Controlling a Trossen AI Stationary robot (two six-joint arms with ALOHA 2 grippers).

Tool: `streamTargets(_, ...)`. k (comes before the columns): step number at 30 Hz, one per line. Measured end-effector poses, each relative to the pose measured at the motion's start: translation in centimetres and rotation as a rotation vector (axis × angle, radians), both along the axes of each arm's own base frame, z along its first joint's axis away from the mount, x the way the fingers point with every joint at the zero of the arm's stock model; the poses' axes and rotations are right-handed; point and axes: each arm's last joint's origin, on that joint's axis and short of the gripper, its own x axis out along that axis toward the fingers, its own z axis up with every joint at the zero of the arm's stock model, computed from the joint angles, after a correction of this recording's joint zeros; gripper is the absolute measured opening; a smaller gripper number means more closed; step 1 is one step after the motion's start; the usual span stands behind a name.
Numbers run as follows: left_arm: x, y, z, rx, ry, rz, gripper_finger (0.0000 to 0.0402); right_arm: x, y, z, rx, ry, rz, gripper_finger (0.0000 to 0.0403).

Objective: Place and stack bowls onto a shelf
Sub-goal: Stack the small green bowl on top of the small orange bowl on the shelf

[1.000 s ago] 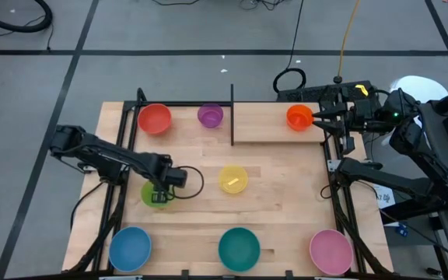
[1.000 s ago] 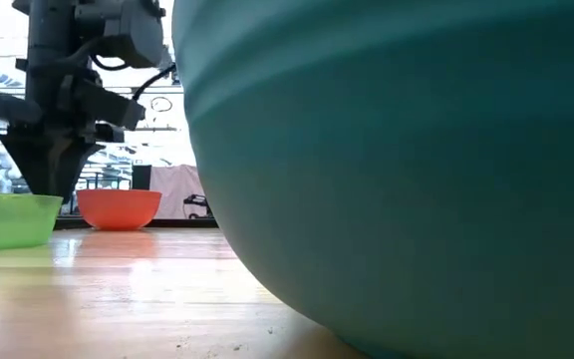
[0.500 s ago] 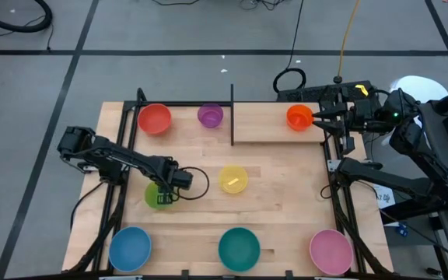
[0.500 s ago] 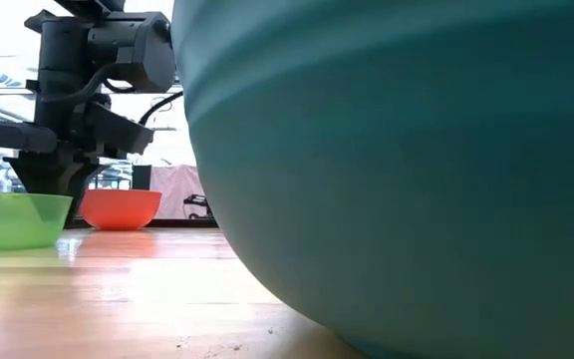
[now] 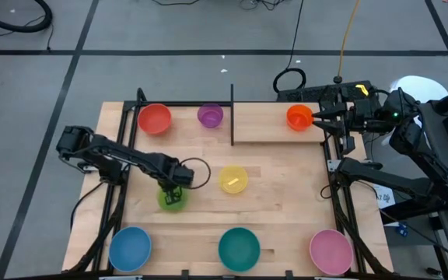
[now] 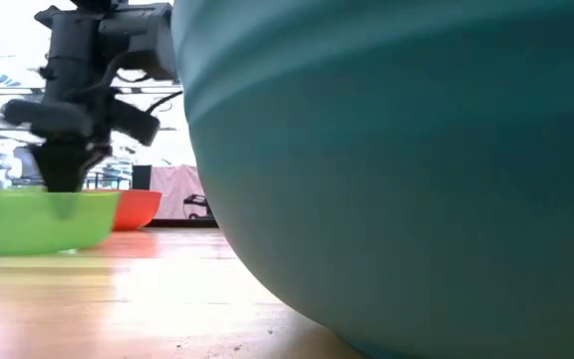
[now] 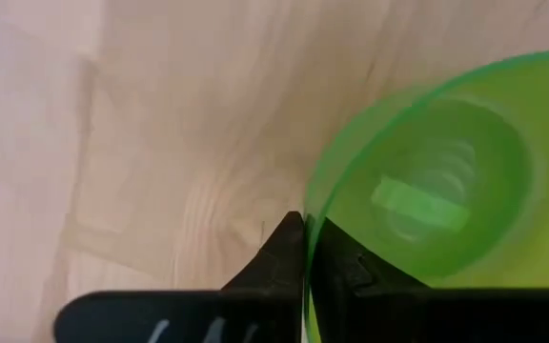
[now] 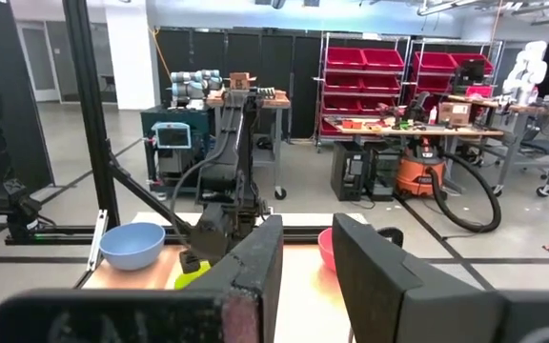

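Left gripper [image 5: 173, 189]: I am seeing it left of centre in the high view, fingers pinching the thin rim of the green bowl [image 5: 171, 197], one dark finger inside, one outside.
Green bowl: smooth, glossy, translucent plastic, round; it is sitting on the pale wood-grain tabletop [image 5: 278, 194], left of the yellow bowl [image 5: 233, 180].
Blue bowl [image 5: 130, 249]: larger, round, lying at the lower left of the frame.
Red-orange bowl [image 5: 155, 119]: small, at the upper left, with the purple bowl [image 5: 210, 116] just right of it.
Teal bowl [image 5: 239, 248]: large, bottom centre; its curved wall is filling most of the low view.
Shelf [image 5: 274, 124]: light-wood rectangular board in the upper middle, thin black post at its left end.
Orange bowl [image 5: 299, 117]: small, resting on the shelf's right end.
Pink bowl [image 5: 331, 250]: large, at the lower right.
Right gripper [image 5: 318, 118]: I am seeing it at the upper right, touching the orange bowl's edge; its fingers are partly open.
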Motion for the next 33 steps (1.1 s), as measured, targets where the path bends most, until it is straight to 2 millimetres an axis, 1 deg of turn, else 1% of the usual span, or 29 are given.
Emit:
streamTargets(3, 0.8, 0.5, 1.7, 0.032, -0.074, 0.038, 0.0004, 0.0, 0.0, 0.0, -0.039, 0.002, -0.001, 0.0086)
streamTargets(5, 1.7, 0.9, 3.2, 0.069, -0.136, 0.061, 0.0003, 0.0, 0.0, 0.0, -0.061, 0.003, -0.006, 0.0086)
streamTargets(8, 2.5, 1.6, 5.8, 0.147, -0.214, 0.095, 0.0003, 0.1, -0.1, 0.0, -0.069, 0.007, -0.007, 0.0086)
streamTargets(10, 3.6, 2.2, 7.6, 0.212, -0.301, 0.129, 0.0003, 0.4, -0.3, -0.1, -0.063, 0.015, -0.008, 0.0086)
streamTargets(12, 4.1, 2.9, 9.3, 0.292, -0.339, 0.156, 0.0003, 0.7, -0.5, -0.2, -0.055, 0.027, -0.007, 0.0086)
streamTargets(14, 4.8, 3.6, 11.4, 0.364, -0.421, 0.193, 0.0003, 1.1, -0.8, -0.4, -0.042, 0.046, -0.006, 0.0086)
streamTargets(20, 5.6, 6.3, 15.8, 0.611, -0.551, 0.289, 0.0003, 2.6, -1.9, -1.0, -0.059, 0.103, -0.003, 0.0086)
streamTargets(23, 5.8, 7.9, 17.0, 0.717, -0.595, 0.342, 0.0002, 3.7, -2.7, -1.5, -0.056, 0.142, -0.023, 0.0086)
streamTargets(28, 6.3, 10.5, 18.4, 0.838, -0.690, 0.432, 0.0002, 5.8, -4.0, -2.3, -0.070, 0.209, -0.106, 0.0086)
streamTargets(33, 6.7, 12.9, 19.6, 0.917, -0.787, 0.512, 0.0002, 8.4, -4.6, -2.8, -0.086, 0.216, -0.137, 0.0086)
